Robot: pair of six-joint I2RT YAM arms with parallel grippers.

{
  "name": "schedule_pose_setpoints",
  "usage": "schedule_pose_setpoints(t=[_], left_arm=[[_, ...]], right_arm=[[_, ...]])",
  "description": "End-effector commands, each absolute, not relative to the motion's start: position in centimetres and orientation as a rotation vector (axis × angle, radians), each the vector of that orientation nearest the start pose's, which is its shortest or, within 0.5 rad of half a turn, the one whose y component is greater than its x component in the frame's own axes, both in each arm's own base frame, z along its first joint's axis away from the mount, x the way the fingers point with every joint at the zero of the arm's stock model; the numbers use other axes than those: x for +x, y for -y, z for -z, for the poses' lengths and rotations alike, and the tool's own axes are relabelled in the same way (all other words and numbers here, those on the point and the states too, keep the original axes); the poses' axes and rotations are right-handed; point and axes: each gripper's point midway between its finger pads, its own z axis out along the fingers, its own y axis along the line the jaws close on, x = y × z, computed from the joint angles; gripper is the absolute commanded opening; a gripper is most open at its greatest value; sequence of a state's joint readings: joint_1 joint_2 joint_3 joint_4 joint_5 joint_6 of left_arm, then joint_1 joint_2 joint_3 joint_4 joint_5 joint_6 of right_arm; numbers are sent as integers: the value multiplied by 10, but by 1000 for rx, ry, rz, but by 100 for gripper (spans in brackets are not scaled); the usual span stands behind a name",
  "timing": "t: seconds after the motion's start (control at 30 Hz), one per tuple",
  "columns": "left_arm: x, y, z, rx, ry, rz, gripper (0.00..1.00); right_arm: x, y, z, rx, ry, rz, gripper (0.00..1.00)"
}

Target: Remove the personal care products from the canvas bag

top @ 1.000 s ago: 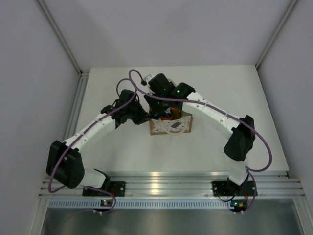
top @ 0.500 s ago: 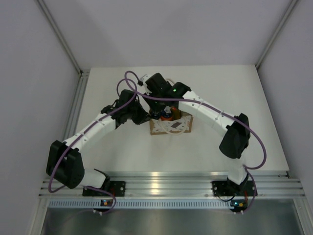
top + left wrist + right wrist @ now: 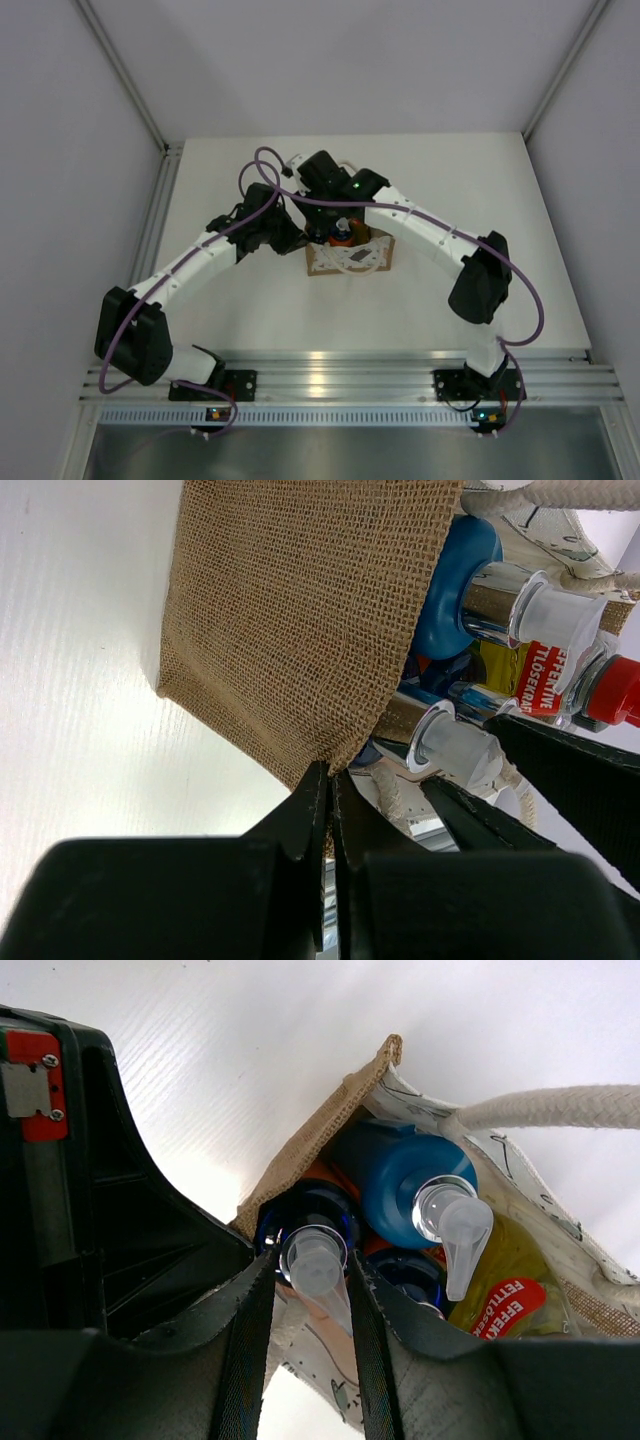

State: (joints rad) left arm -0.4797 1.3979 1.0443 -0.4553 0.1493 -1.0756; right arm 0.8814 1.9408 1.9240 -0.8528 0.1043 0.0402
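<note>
Right arm (image 3: pixel 430 235) swung left and lower since a second ago; elbow (image 3: pixel 478 290) now nearer bag (image 3: pixel 350 262). Left arm (image 3: pixel 200 255) unmoved. From above we cannot see either jaws: arms cover them and most of bag. Bag sits on worktop (image 3: pixel 80 680); bottle bodies hidden inside, only tops show. Right jaws narrow, clamped either side of pump neck of bottle (image 3: pixel 318 1215). Beside it we see second blue top (image 3: pixel 400 1175) and yellow bottle (image 3: pixel 505 1280), partly hidden. Left jaws pinched shut on bag's burlap edge.
</note>
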Motion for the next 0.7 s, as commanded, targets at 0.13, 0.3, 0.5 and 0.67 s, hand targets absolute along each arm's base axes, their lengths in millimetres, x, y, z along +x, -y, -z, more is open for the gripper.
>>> schedule_pose_setpoints(t=[0.13, 0.3, 0.5, 0.67], left_arm=[[304, 227, -138, -712, -2505, 813, 0], [304, 227, -140, -707, -2498, 816, 0], [305, 227, -140, -714, -2499, 817, 0], [305, 227, -141, -714, -2494, 816, 0]], right_arm=[[327, -375, -201, -953, -2230, -310, 34], [326, -375, -198, -958, -2238, -314, 27], [326, -374, -196, -963, -2241, -311, 21], [325, -374, -190, -972, -2250, -307, 22]])
